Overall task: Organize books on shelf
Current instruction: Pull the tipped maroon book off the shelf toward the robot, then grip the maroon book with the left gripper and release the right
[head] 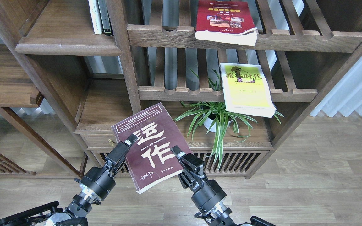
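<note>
Two end effectors on one dark maroon paperback (pixel 151 147), near and below the racks: right end effector (pixel 177 153) clamps its edge, left end effector (pixel 130 140) touches, grip unclear. I'd keep it level.

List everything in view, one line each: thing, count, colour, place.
maroon book: 1, dark maroon, held tilted in front of the bookcase
green book: 1, yellow-green, middle slatted rack
red book: 1, red, top slatted rack
slim books: 2, white and dark, upright on upper left shelf
plant: 1, green, cabinet top
curtain: 1, white, right
left end effector: 1, black, at maroon book's left edge
right end effector: 1, black, gripping maroon book's right edge
</note>
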